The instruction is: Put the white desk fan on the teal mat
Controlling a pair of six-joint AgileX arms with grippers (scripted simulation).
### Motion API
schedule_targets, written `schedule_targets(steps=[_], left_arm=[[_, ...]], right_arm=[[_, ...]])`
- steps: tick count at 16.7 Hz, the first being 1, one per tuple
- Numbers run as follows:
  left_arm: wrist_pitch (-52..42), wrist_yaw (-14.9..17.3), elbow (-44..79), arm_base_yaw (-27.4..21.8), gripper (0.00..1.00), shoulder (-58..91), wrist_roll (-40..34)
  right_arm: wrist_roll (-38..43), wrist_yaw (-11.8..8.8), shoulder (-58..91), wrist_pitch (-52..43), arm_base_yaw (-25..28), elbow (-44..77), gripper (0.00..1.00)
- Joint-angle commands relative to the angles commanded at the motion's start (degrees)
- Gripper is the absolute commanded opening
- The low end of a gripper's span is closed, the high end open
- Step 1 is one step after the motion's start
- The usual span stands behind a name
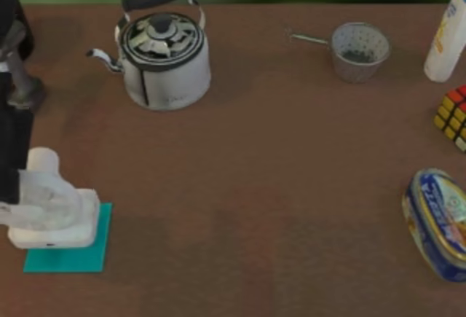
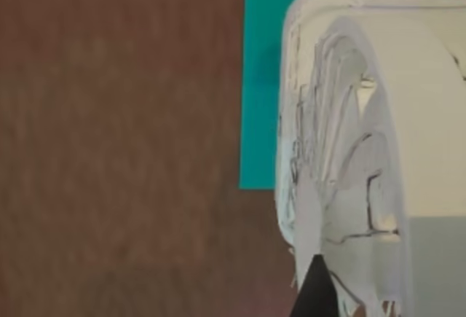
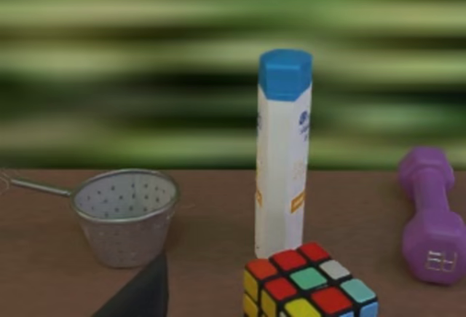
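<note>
Right up against the left wrist camera, the white desk fan [image 2: 364,149] fills the view, its cage ring and base looming over the teal mat [image 2: 258,84]; from the top view the fan [image 1: 52,211] sits at the tabletop's [image 1: 255,186] left edge, base overlapping the mat [image 1: 73,257] but hanging off its far-left side, not squared on it; the left claw [image 1: 13,186] hovers right at the fan, though whether its fingers grip or have let go I cannot tell; this looks like the placing step, nearly done; the next move calls for a clean release and a straight lift away, without tipping the fan; the right arm is parked off to the right, its wrist camera facing the strainer [image 3: 124,215], lotion bottle [image 3: 282,153] and puzzle cube [image 3: 309,284].
</note>
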Motion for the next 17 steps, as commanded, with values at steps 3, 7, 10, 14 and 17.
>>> schedule_targets(steps=[3, 7, 10, 14, 17], left_arm=[[1.04, 0.01, -1.02, 0.00, 0.00, 0.17, -0.07], [1.04, 0.01, -1.02, 0.00, 0.15, 0.17, -0.07], [1.04, 0.01, -1.02, 0.00, 0.38, 0.17, -0.07], [1.04, 0.01, -1.02, 0.00, 0.68, 0.17, -0.07], [1.04, 0.01, -1.02, 0.00, 0.90, 0.17, -0.07]], right_arm=[[0.00, 0.00, 0.00, 0.00, 0.00, 0.00, 1.00], [0.00, 0.00, 0.00, 0.00, 0.00, 0.00, 1.00], [0.00, 0.00, 0.00, 0.00, 0.00, 0.00, 1.00], [0.00, 0.00, 0.00, 0.00, 0.00, 0.00, 1.00], [0.00, 0.00, 0.00, 0.00, 0.00, 0.00, 1.00]])
